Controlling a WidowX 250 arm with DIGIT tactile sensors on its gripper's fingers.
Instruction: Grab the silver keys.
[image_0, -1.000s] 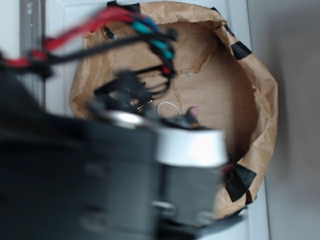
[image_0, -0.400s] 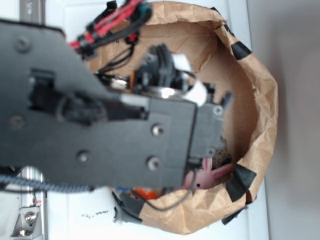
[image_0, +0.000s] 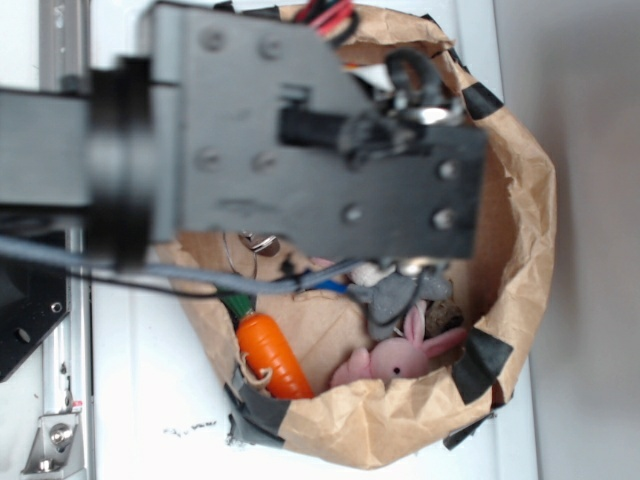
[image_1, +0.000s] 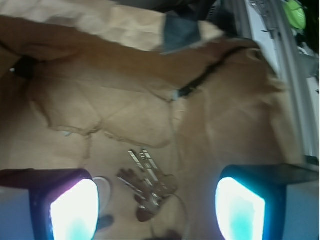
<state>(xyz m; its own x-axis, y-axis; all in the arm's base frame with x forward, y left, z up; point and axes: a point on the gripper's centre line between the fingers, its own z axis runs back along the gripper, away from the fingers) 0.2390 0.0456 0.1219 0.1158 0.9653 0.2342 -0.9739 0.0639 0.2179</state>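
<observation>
Wrist view shows the end effector (image_1: 157, 210) spread wide, its two glowing fingertips (image_1: 75, 210) apart and empty. Between them, slightly toward the left one, the silver keys (image_1: 147, 185) lie flat on the brown paper (image_1: 125, 115) floor. I judge them light, rigid and slippery, their blades fanned loosely on a thin ring; closing across the bunched heads should hold better than the blades. A white loop (image_1: 102, 182) lies just beside the left fingertip.
</observation>
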